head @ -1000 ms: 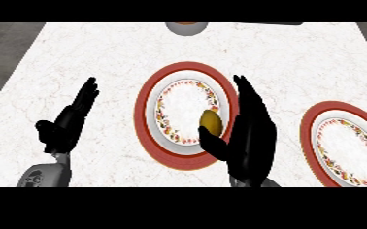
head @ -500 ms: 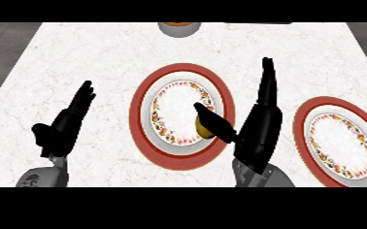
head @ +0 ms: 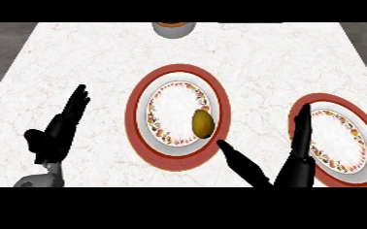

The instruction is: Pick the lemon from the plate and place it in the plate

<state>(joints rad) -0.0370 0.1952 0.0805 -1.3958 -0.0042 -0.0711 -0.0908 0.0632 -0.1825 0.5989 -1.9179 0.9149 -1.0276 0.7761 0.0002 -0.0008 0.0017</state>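
While the lemon [head: 203, 124] sits on the plate [head: 138, 107], the right hand [head: 295, 171] hangs just right of it, fingers spread, empty. Left hand [head: 58, 132] rests well left, fingers straight.

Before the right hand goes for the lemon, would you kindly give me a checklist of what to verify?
1. Lemon lying on the centre plate, right of its middle: ok.
2. Right hand open, fingers straight, thumb spread: ok.
3. Right hand touching the lemon: not ok; its thumb tip sits below the lemon, apart from it.
4. Right plate free to receive the lemon: cannot tell; the hand covers part of it and the view's edge cuts it.
5. Left hand out of the way: ok; it is open at the left, apart from the centre plate.
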